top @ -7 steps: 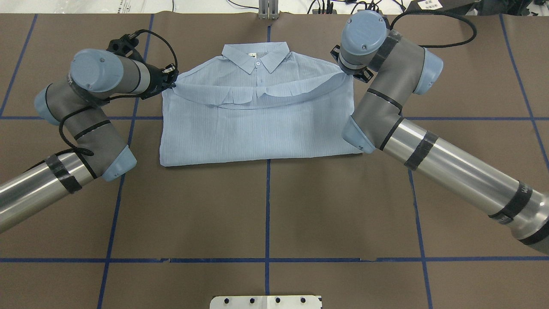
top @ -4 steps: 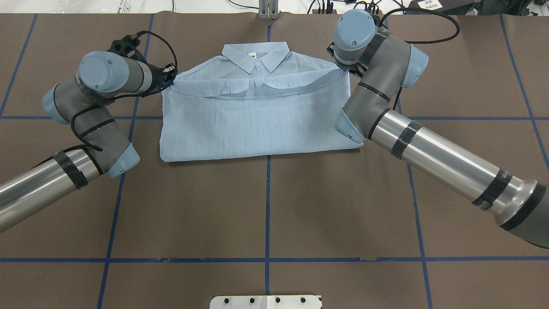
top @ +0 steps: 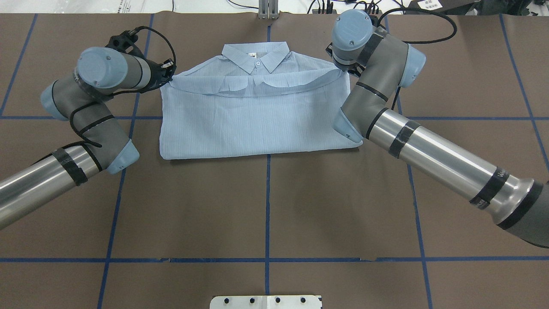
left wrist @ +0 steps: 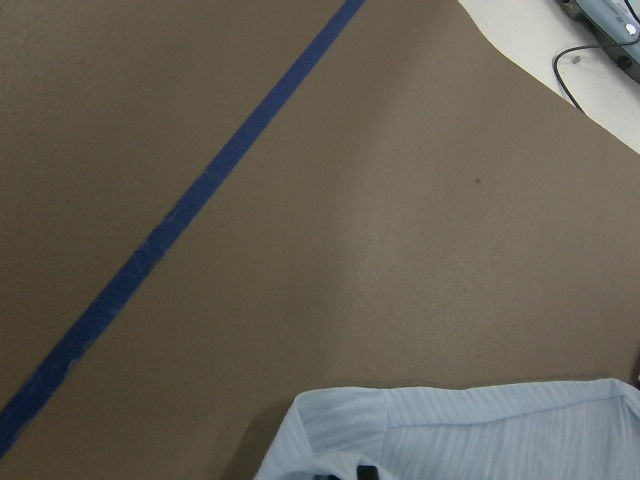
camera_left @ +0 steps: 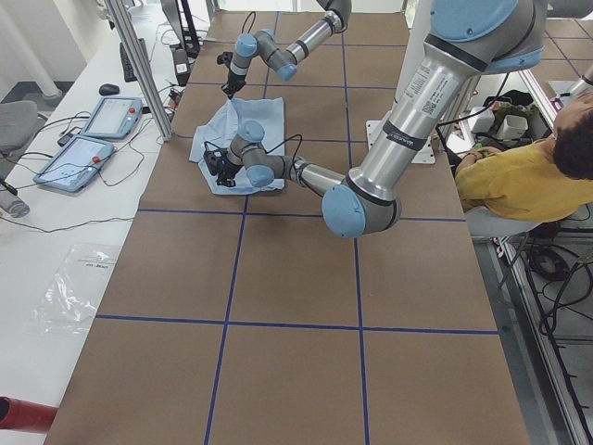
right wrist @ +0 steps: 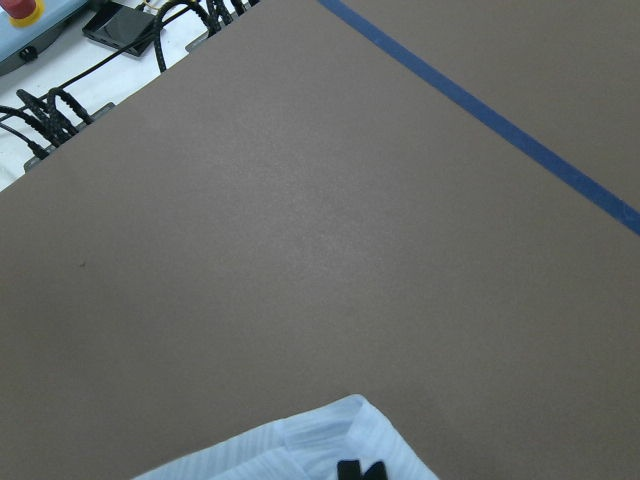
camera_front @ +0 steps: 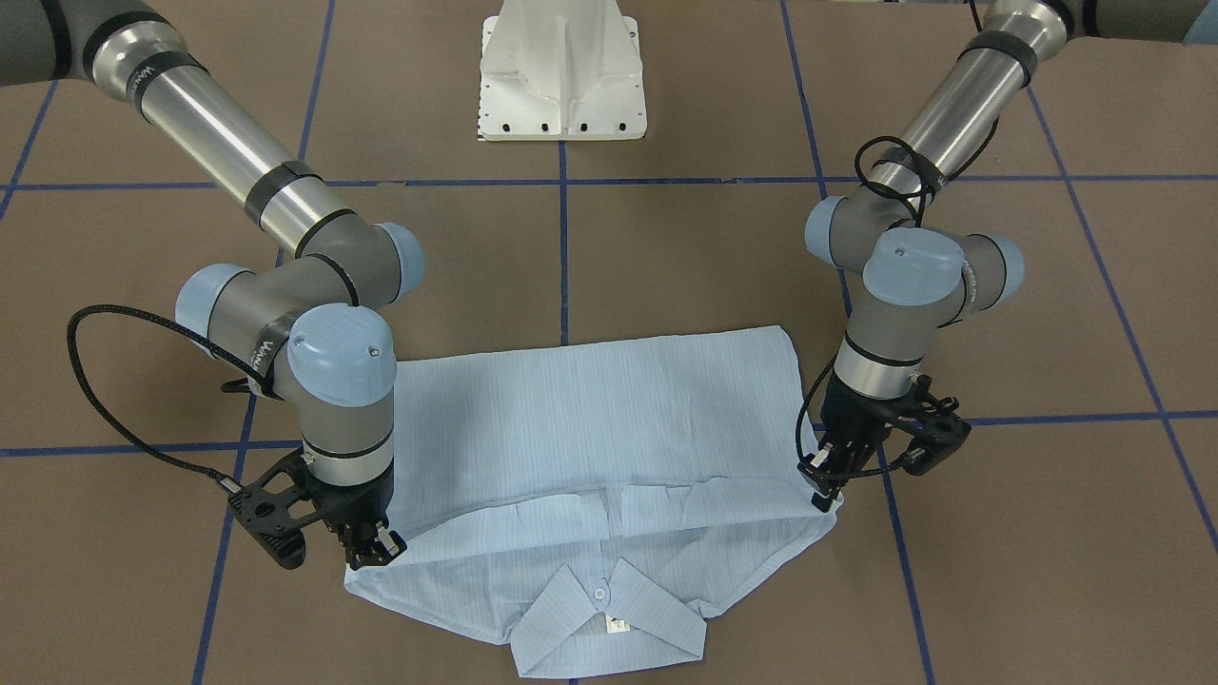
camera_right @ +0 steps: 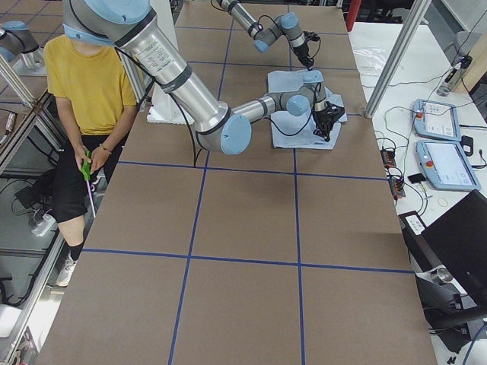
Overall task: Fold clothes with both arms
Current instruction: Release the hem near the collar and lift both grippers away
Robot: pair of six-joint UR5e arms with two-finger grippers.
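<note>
Claws: left claw (camera_front: 826,479) and right claw (camera_front: 374,549) are each pinched narrow on one end corner of the shirt's folded-over hem, low over the table. Both wrist views show cloth right at the fingertips.
Shirt: the shirt (top: 257,124) lies flat and front up in the far middle of the table, with its collar (top: 257,60) pointing away from the robot. Its lower half is doubled up over the chest. The hem (top: 291,86) hangs just short of the collar and sags in the middle.
Step in hand: probably laying the hem down to close the bottom-to-top fold.
How to do it well: lower both corners together and level, pulling slightly outward so the sag flattens. Stop the hem below the collar, square to the shirt's sides. Let go only once the cloth rests on the layer beneath, then lift straight up.
Risk: the thin cloth may cling to a fingertip and drag, or wrinkle along the button strip.
Around: brown table (top: 193,206) crossed by blue tape lines (top: 267,206); a seated person (camera_right: 87,76) in a yellow top is beside it.
</note>
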